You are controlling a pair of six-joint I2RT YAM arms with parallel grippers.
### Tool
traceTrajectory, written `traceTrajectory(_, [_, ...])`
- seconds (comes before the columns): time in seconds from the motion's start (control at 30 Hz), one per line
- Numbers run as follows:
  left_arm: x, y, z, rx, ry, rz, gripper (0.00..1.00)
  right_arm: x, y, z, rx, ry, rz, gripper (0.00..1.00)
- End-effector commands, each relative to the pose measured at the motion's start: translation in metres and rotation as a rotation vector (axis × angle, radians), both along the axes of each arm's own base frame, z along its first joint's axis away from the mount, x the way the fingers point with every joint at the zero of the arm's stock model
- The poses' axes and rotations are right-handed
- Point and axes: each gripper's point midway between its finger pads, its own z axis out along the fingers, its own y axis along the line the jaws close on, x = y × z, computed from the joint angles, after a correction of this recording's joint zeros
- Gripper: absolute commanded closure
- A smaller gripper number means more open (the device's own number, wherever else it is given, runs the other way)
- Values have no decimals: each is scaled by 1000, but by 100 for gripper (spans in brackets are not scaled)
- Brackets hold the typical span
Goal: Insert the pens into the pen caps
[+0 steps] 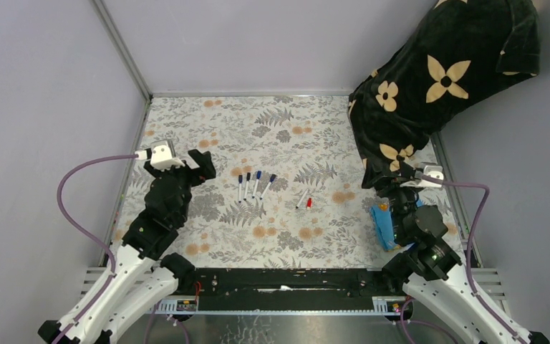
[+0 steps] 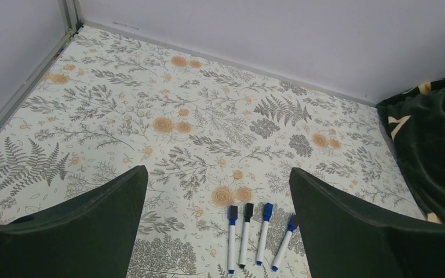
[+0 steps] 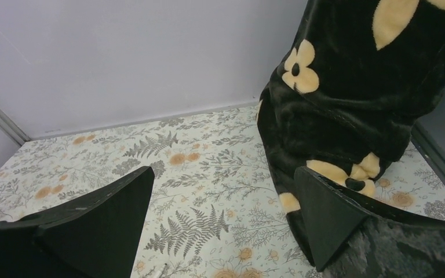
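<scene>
Pens (image 2: 262, 237): slim, straight, wht barrels

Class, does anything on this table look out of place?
A stray black flowered fleece hangs over the table's far right corner. One pen lies apart from the capped row, beside a loose red cap.
</scene>
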Motion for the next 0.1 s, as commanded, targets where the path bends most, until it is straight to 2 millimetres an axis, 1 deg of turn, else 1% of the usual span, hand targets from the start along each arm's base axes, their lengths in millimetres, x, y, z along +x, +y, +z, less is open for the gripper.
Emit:
traceTrajectory(0.0, [-2,3,13,-19,-28,12,2,1,4,16,52,-47,14,0])
traceTrajectory(0.07, [-2,4,13,-23,-31,19,1,2,5,16,60,-42,13,0])
